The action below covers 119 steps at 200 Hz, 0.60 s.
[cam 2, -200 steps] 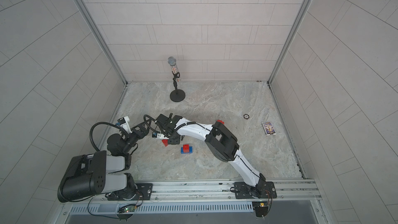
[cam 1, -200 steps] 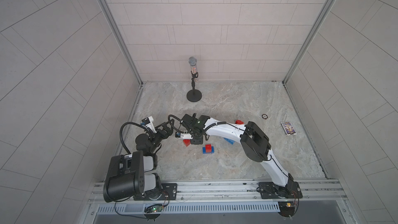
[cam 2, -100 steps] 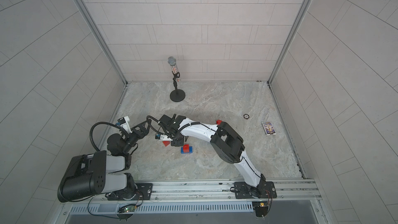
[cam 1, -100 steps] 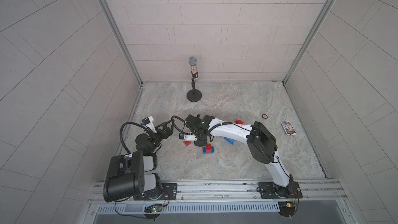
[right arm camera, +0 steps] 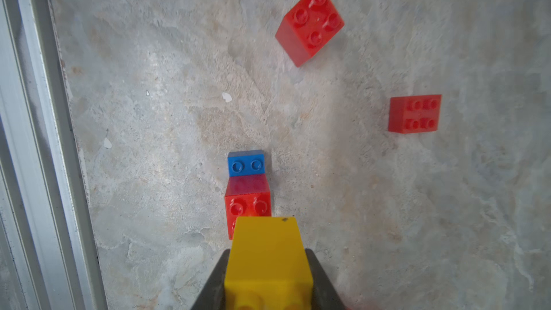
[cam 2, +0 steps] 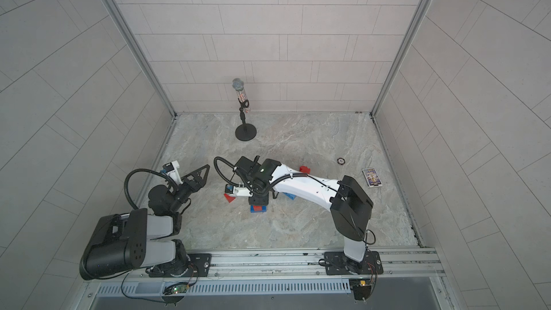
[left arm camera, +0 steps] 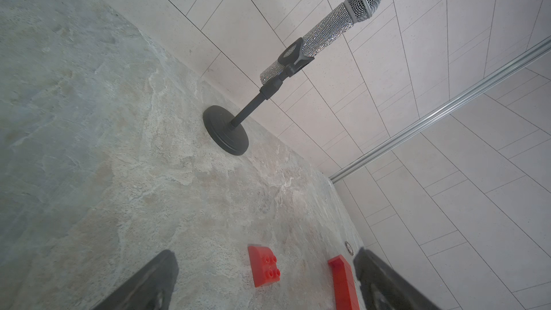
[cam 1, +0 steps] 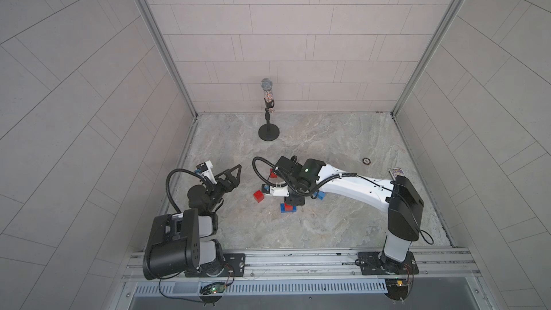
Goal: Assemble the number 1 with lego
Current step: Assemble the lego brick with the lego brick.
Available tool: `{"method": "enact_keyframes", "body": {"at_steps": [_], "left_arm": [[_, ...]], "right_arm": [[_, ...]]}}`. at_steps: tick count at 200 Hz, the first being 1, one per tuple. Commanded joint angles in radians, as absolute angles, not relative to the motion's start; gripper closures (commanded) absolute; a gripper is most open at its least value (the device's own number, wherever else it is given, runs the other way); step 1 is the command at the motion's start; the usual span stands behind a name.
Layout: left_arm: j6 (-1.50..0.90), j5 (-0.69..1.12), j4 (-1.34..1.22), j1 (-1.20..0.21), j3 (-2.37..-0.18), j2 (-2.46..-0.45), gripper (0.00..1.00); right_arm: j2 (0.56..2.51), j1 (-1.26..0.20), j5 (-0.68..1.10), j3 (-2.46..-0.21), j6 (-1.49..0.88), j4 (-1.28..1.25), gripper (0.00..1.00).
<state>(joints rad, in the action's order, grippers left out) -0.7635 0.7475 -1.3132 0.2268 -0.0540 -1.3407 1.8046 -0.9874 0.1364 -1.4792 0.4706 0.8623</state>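
In the right wrist view my right gripper (right arm camera: 267, 266) is shut on a yellow lego brick (right arm camera: 265, 243). It hangs just over a red brick (right arm camera: 248, 204) that sits on a dark blue brick (right arm camera: 246, 164). In both top views that hand (cam 1: 290, 200) covers the stack, and only bits of the red and blue bricks show. Loose red bricks lie nearby (right arm camera: 310, 23) (right arm camera: 414, 113) (cam 1: 258, 196) (cam 2: 304, 169). A light blue brick (cam 1: 320, 195) pokes out from under the right arm. My left gripper (cam 1: 235, 174) (left arm camera: 265, 263) is open and empty at the left, with two red bricks (left arm camera: 264, 266) (left arm camera: 343, 284) beyond its jaws.
A microphone on a round black stand (cam 1: 268, 108) (left arm camera: 225, 134) is at the back. A small printed card box (cam 1: 396, 172) and a small ring (cam 1: 366, 161) lie at the right. Tiled walls close in the marble floor, and a metal rail (cam 1: 298, 259) runs along the front.
My right gripper has carried the yellow brick rightward, from beside the loose red brick to over the red-and-blue stack. The left arm has not moved.
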Motion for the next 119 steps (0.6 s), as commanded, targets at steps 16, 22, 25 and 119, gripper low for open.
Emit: {"method": "enact_keyframes", "body": {"at_steps": [16,22,25,119], "left_arm": [[-0.767,0.758,-1.362,0.229,-0.063,-1.334,0.00],[-0.767,0.758,-1.362,0.230,-0.063,-1.333,0.00],[-0.766,0.759,-1.362,0.229,-0.063,-1.333,0.00],[-0.767,0.759,-1.361,0.230,-0.063,-1.337,0.00]], "right_arm": [[1.798,-0.990,0.178,-1.455,0.473,0.869,0.93],[1.799,-0.990,0.180,-1.454,0.473,0.868,0.93],[1.799,-0.989,0.181,-1.453,0.476,0.866,0.93],[1.834,-0.992,0.179,-1.444,0.488,0.842,0.93]]}}
